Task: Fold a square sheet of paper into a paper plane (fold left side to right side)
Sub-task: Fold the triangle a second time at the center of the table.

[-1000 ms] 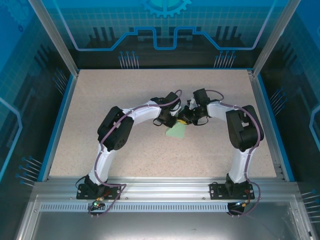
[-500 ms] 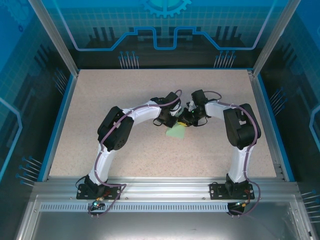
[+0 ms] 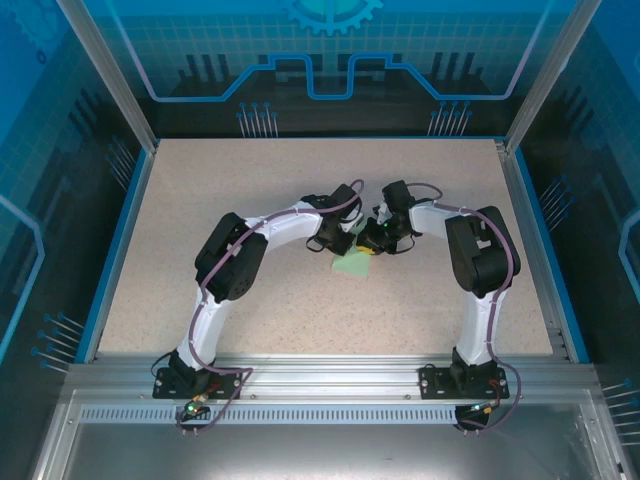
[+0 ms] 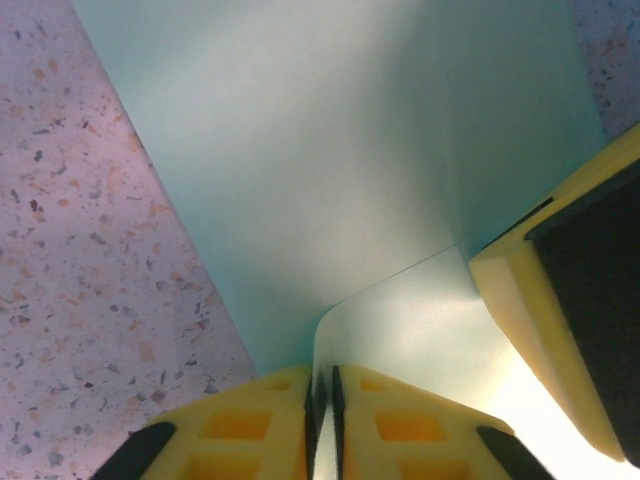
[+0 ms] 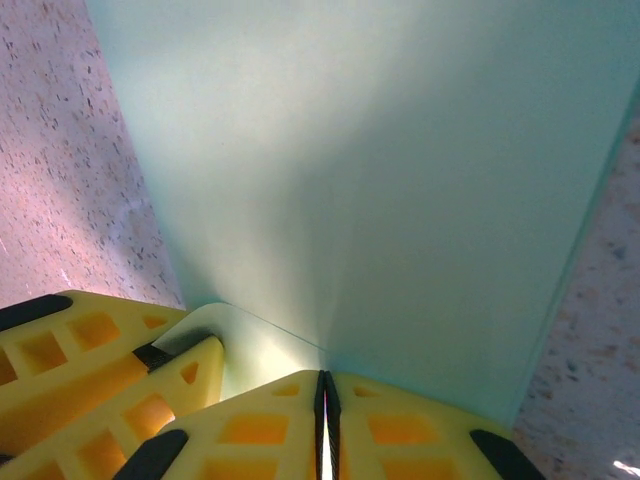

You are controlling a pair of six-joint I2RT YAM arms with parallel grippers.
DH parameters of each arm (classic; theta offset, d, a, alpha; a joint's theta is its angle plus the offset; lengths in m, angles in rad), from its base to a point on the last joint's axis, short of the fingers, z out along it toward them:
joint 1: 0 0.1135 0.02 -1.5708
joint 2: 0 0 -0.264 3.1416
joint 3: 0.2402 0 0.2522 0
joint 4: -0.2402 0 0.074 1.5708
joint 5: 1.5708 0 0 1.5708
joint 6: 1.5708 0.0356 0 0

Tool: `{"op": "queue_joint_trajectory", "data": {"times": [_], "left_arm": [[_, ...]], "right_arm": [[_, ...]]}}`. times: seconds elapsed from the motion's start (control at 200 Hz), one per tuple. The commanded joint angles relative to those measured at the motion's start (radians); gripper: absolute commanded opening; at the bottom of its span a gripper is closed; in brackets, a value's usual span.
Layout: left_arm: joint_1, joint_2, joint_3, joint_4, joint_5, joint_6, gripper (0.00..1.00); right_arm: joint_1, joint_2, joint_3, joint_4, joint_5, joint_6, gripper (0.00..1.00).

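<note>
Speckled table (image 3: 200,200) surface was seen stretching from the near rail, where the two bases were bolted, out to a blue-lit back panel (image 3: 330,60). From those bases the left arm (image 3: 228,262) and the right arm (image 3: 480,255) were bent inward so that their wrists met near the middle of the table. Just nearer than that meeting point, the square sheet of paper (image 3: 352,266) was seen as a small pale green patch, its near part lying on the table. One edge was taken up by both tools. In the left wrist view the left gripper (image 4: 322,400) was easing open around a curled lip of the paper (image 4: 330,180), and a yellow finger (image 4: 520,290) of the other arm was pressed in just beside it. In the right wrist view the right gripper (image 5: 322,400) was slightly open around the raised paper (image 5: 380,160), with the left arm's fingers (image 5: 90,370) close at its side. The two grippers were judged to have been set side by side so that one edge could be lifted evenly and carried across without the thin sheet twisting or sagging between them. Whether any crease had been pressed could not be told.
</note>
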Motion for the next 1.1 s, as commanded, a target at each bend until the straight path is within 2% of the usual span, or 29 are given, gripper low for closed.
{"op": "queue_joint_trajectory", "data": {"times": [0.0, 0.17, 0.26, 0.43, 0.535, 0.65, 0.74, 1.095], "left_arm": [[0.008, -0.051, 0.023, -0.049, -0.004, -0.012, 0.24], [0.029, -0.156, 0.034, -0.067, 0.009, -0.036, 0.41], [0.032, -0.209, 0.003, -0.059, 0.034, -0.053, 0.45], [0.032, -0.267, -0.102, -0.002, 0.201, -0.105, 0.46], [0.031, -0.25, -0.15, 0.039, 0.322, -0.147, 0.45], [0.029, -0.223, -0.179, 0.081, 0.398, -0.178, 0.43], [0.03, -0.201, -0.181, 0.098, 0.427, -0.188, 0.42], [0.03, -0.142, -0.213, 0.104, 0.409, -0.187, 0.41]], "right_arm": [[-0.002, 0.044, -0.025, -0.05, 0.051, -0.016, 0.12], [-0.004, 0.045, -0.037, -0.045, 0.052, -0.018, 0.12], [-0.003, 0.047, -0.034, -0.045, 0.049, -0.019, 0.12], [-0.004, 0.049, -0.031, -0.044, 0.047, -0.022, 0.12], [-0.003, 0.051, -0.032, -0.045, 0.046, -0.024, 0.12], [-0.004, 0.053, -0.031, -0.047, 0.045, -0.024, 0.12], [-0.004, 0.055, -0.031, -0.048, 0.045, -0.025, 0.12], [-0.004, 0.053, -0.03, -0.054, 0.043, -0.03, 0.12]]}}
